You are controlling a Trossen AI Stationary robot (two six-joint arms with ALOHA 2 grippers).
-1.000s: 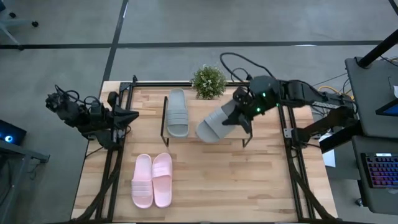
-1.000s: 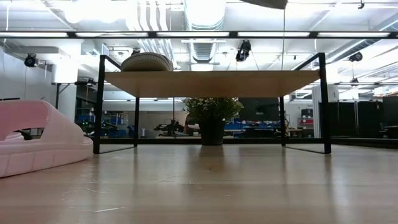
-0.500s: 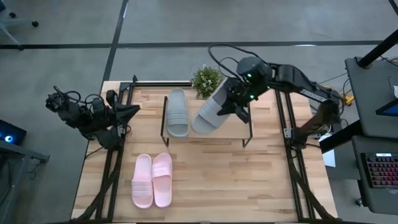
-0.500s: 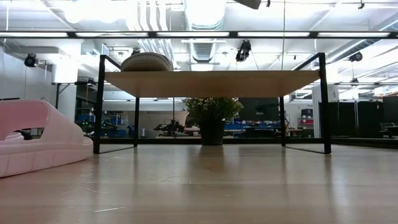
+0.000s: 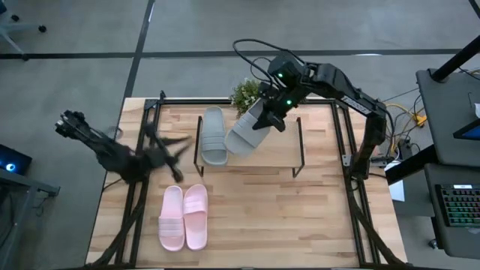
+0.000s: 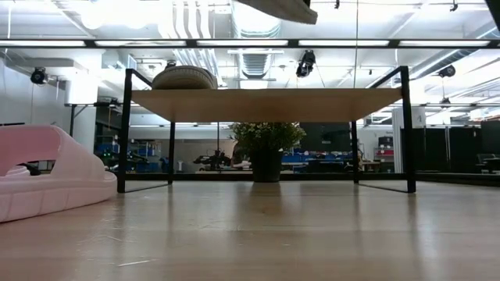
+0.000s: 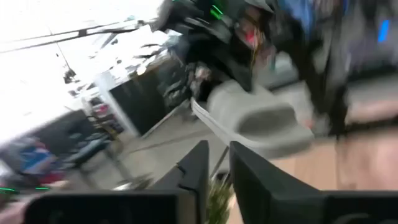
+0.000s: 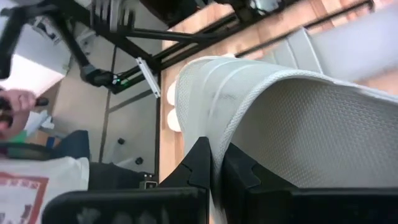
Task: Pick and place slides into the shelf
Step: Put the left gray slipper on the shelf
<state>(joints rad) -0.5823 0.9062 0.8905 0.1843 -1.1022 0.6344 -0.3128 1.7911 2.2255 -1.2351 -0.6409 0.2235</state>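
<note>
My right gripper (image 5: 271, 116) is shut on a grey-green slide (image 5: 246, 129) and holds it in the air above the shelf (image 5: 279, 155). The other grey-green slide (image 5: 214, 135) lies sole down on the shelf top, toward its left end. In the low view it shows on the plank (image 6: 184, 78). The pale pink pair (image 5: 184, 217) lies side by side on the table near the front left. My left gripper (image 5: 180, 146) is blurred and slightly open, over the table between the shelf's left legs and the pink pair. My right gripper pinches the slide's wide strap at its edge (image 8: 214, 132), one finger on the strap's smooth outer face and one on its textured inner face. The fingers come from the table's far right, slanting down. The slide is lifted clear and tilted, its free end (image 5: 234, 141) lowest.
A small potted plant (image 5: 249, 95) stands at the table's far edge behind the shelf. Black frame rails run along the table's left and right sides. A person's hand (image 8: 11, 102) shows in the room beyond. Bare tabletop lies right of the pink pair.
My right gripper has carried the grey-green slide toward the table's far left, from over the shelf's right part to beside the slide lying there, keeping hold. My left arm has swung out from the left edge toward the table's middle and near side.
</note>
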